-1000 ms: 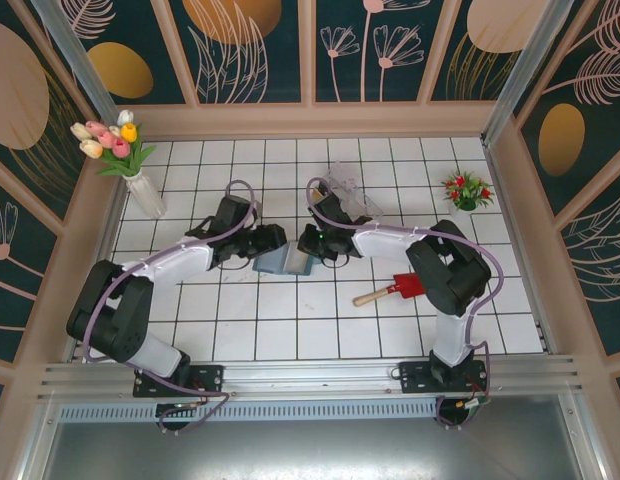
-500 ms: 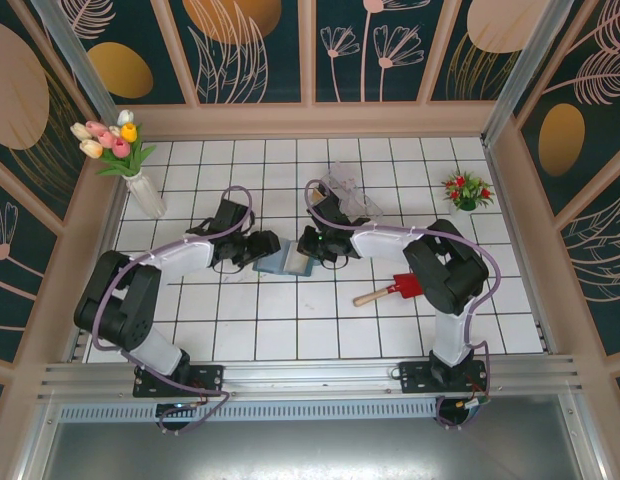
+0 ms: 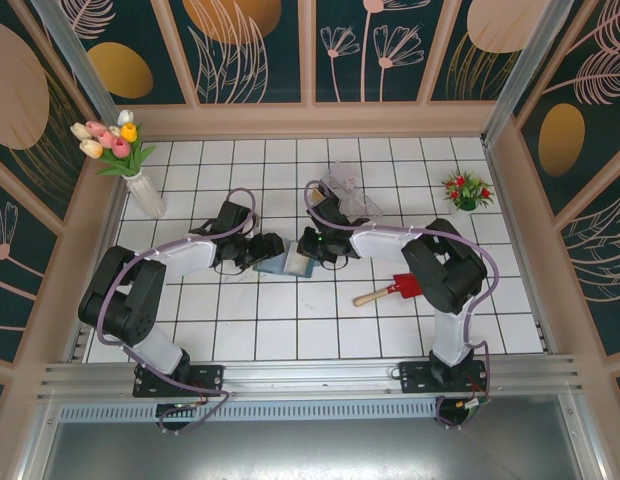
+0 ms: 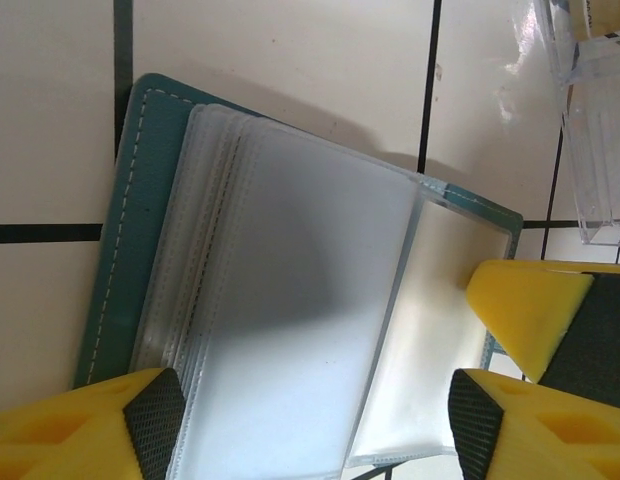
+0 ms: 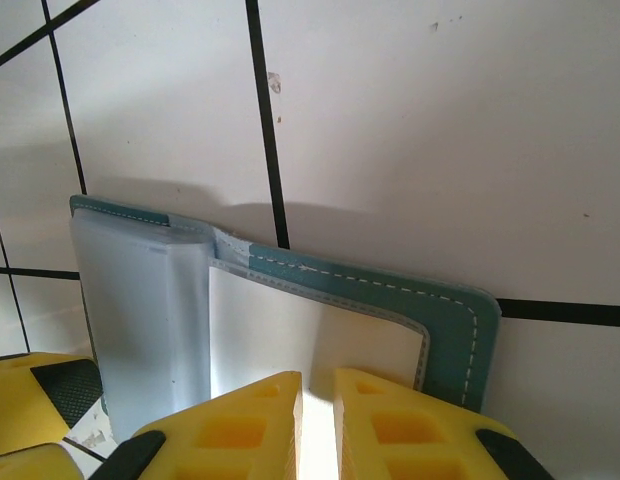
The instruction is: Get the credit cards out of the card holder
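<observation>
card holder (image 3: 284, 264) partly hidden
left gripper (image 3: 267, 248) and right gripper (image 3: 311, 253) cover its ends; frosted sleeves (image 4: 290, 300) blur their contents.

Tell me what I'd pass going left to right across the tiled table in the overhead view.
Vase of tulips → card holder → red toy shovel → small pot of red flowers.

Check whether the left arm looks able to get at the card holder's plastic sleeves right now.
Probably yes: the left gripper hangs open just above the sleeves, fingers either side of the stack, nothing between. The right gripper is nearly closed over the card holder's right-hand pocket, holding nothing.
</observation>
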`<act>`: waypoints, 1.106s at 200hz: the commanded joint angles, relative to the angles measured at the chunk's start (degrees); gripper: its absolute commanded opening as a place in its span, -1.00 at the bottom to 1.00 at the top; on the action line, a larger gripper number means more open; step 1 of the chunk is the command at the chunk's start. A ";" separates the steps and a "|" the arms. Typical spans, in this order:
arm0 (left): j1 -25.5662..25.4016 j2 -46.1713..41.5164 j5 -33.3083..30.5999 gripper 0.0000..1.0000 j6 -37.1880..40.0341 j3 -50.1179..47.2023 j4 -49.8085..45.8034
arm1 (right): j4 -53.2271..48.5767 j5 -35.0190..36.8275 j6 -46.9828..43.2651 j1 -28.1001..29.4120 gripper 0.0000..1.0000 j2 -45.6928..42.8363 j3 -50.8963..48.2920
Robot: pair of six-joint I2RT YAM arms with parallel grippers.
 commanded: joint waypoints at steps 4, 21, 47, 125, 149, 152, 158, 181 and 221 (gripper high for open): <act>-0.16 1.03 -0.78 0.54 1.73 -0.38 -1.14 | -1.59 -1.04 -0.97 0.43 -0.64 1.35 1.65; -0.11 0.94 -0.81 0.56 1.72 -0.34 -1.16 | -1.77 -1.13 -1.07 0.43 -0.64 1.71 1.82; -0.16 0.36 -1.02 0.56 4.08 0.22 -2.25 | -2.23 -0.55 -1.45 0.42 -0.64 1.89 2.02; -0.15 1.68 -0.33 0.56 6.28 0.41 -2.97 | -2.41 -0.07 -1.97 0.41 -0.63 2.30 1.94; -0.15 2.39 6.05 0.53 4.30 -1.41 1.78 | -1.72 -0.81 -1.81 0.52 -0.63 2.56 1.69; -0.16 2.43 6.46 0.52 4.18 -1.55 2.05 | -1.70 -0.98 -1.83 0.52 -0.63 2.60 1.71; -0.14 2.44 6.79 0.50 4.11 -1.64 2.41 | -1.63 -1.11 -1.80 0.60 -0.63 2.74 1.80; -0.16 1.21 6.68 0.42 4.69 -1.05 1.70 | -1.62 -1.30 -2.11 0.70 -0.63 2.86 1.92; -0.16 -1.50 5.93 0.32 5.28 -0.51 0.78 | -1.56 -1.56 -2.07 0.78 -0.63 3.23 2.20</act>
